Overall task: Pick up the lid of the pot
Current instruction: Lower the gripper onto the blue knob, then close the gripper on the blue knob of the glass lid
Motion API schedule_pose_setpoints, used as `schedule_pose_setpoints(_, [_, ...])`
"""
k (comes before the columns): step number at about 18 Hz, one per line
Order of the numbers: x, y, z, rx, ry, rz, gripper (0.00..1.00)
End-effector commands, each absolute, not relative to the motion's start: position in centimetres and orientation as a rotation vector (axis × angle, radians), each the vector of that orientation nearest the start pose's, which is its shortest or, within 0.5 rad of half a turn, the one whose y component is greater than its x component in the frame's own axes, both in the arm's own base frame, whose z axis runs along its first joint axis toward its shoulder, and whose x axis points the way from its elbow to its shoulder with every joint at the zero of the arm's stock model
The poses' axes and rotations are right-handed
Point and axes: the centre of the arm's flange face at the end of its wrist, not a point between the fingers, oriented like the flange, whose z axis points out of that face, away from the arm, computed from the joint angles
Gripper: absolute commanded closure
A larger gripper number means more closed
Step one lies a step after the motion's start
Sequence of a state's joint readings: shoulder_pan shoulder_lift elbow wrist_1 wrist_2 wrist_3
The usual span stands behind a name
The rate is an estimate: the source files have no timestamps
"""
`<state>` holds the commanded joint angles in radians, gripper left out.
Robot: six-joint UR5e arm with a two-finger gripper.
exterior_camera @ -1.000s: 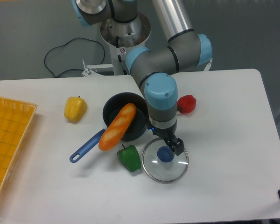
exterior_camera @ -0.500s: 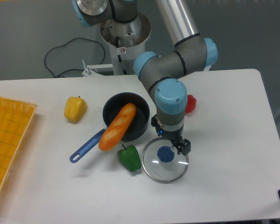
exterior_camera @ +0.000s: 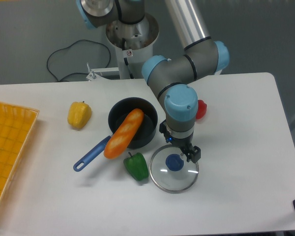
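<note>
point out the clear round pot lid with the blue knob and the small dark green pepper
Clear pot lid [exterior_camera: 174,162]: camera view, on its blue knob.
Dark green pepper [exterior_camera: 137,167]: camera view, middle of its body.

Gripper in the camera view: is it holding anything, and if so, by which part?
Nothing is held: the gripper is open above the pot lid, whose blue knob is ungripped.

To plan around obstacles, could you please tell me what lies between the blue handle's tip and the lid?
The green pepper lies between the lid and the tip of the blue handle, as the camera view shows.
</note>
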<state>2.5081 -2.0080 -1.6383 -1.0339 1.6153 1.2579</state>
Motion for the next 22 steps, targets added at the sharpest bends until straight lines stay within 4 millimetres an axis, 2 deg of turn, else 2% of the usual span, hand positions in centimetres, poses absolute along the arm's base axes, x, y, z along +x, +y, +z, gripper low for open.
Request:
schedule_pose_setpoints(11, [-43.3,47.9,25.2,-3.138,0.435,0.062,0.00])
schedule_pose_setpoints(15, [-43.6,50.2,24.6,-3.130,0.466,0.077,0.00])
schedule_pose_setpoints(22, [-43.9,50.6,23.9,-3.127,0.487,0.068,0.00])
